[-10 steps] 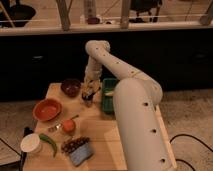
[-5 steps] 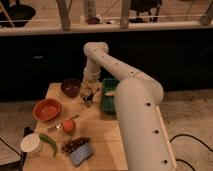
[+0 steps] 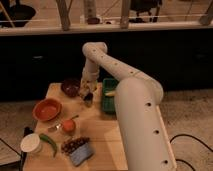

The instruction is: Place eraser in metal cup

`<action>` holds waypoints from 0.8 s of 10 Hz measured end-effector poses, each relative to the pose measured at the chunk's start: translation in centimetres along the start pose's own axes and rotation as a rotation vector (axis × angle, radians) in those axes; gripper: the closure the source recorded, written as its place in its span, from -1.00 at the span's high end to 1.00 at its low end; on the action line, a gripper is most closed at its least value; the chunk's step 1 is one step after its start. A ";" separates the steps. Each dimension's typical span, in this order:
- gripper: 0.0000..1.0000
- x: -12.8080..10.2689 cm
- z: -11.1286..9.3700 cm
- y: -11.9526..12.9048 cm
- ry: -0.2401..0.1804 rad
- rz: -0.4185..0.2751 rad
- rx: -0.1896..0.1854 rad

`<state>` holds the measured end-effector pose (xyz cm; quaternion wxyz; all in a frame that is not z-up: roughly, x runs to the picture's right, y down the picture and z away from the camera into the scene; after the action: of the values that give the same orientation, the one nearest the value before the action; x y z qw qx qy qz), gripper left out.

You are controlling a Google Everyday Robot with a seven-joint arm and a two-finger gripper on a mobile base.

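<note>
Barely shifted since a moment ago, the tool (image 3: 86,93) hangs low just right of the brown bowl (image 3: 70,86). Whether it is open or holding anything, I cannot tell. The metal cup (image 3: 89,102) stands on the worktop (image 3: 100,135) right of that bowl, directly under the tool.

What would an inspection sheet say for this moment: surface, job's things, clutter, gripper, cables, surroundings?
Surface: wooden table, with most items on its left half.
Job's things: metal cup, a small dark shape just under the gripper, partly hidden; eraser not made out.
Clutter: dark brown bowl, orange bowl, green tray, white cup, green pepper, blue sponge.
Gripper: gripper low over the table, between the dark brown bowl and the green tray.
Cables: dark cable on the floor right of the table.
Surroundings: dark wall behind the table.
</note>
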<state>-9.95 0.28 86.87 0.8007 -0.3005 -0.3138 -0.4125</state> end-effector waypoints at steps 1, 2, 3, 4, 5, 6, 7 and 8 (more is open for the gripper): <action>0.60 0.0 0.0 -0.1 -0.001 -0.003 0.002; 0.60 0.0 0.0 -0.2 -0.003 -0.005 0.004; 0.60 -0.1 0.0 -0.2 -0.004 -0.006 0.004; 0.60 -0.1 0.0 -0.3 -0.005 -0.007 0.006; 0.60 -0.1 0.0 -0.2 -0.007 -0.007 0.006; 0.60 -0.1 0.0 -0.2 -0.009 -0.007 0.007; 0.60 -0.1 0.0 -0.2 -0.010 -0.007 0.007; 0.60 0.0 -0.1 -0.2 -0.012 -0.005 0.007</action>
<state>-10.07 0.16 86.82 0.7988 -0.2994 -0.3210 -0.4114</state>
